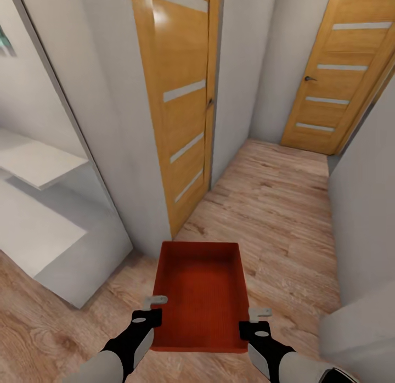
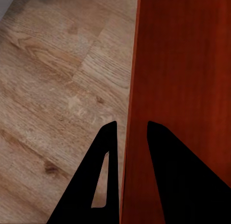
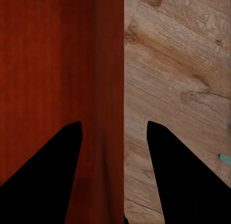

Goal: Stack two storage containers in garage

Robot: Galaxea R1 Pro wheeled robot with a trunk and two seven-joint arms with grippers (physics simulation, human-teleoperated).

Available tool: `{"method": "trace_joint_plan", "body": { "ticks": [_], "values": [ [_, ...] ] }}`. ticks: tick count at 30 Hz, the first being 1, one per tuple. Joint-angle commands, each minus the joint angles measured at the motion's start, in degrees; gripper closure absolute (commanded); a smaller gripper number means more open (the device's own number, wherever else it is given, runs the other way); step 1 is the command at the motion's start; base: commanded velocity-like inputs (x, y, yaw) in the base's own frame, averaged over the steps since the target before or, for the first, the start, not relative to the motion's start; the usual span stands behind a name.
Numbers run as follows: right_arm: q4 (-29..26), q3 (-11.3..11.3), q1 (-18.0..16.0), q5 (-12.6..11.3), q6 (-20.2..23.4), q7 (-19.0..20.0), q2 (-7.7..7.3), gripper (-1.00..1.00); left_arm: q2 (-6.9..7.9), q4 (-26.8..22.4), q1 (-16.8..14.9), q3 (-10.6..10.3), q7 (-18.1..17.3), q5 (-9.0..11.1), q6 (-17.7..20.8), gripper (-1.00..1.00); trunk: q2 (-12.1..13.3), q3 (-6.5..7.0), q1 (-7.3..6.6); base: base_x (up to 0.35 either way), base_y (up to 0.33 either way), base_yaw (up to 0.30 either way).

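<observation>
Bin [image 1: 200, 298] hangs between my grippers, left [image 1: 147, 316] and right [image 1: 255, 324] each clamped on a side wall, mid-carry over hallway wood; next, I reckon: steer w/o clipping door [image 1: 178, 97] ahead.

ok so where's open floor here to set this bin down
The wood floor ahead of the container lies bare between the near door and the right wall, up to the far door. It is tight beside the white wall corner.
</observation>
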Motion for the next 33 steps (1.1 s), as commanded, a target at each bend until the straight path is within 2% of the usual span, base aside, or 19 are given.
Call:
{"method": "trace_joint_plan", "body": {
  "ticks": [1, 24, 33],
  "values": [
    [1.7, -0.07, -0.01, -1.01, -0.2, -0.13, 0.0, 1.0, 0.02, -2.83, -0.04, 1.22, 0.32, -0.79, 0.39, 1.0, -0.04, -0.06, 0.04, 0.322, 0.034, 0.0],
    [1.66, -0.25, -0.01, -1.1, -0.3, -0.17, -0.04, 1.0, 0.02, -2.91, -0.04, 1.22, 0.33, -0.79, 0.39, 1.0, -0.04, -0.05, 0.04, 0.322, 0.054, 0.0],
    [1.62, -0.25, -0.01, -1.1, -0.3, -0.1, -0.08, 1.0, 0.02, -2.9, -0.04, 1.22, 0.32, -0.79, 0.4, 1.0, -0.04, 0.08, 0.04, 0.322, 0.067, -0.223]
  ]
}}
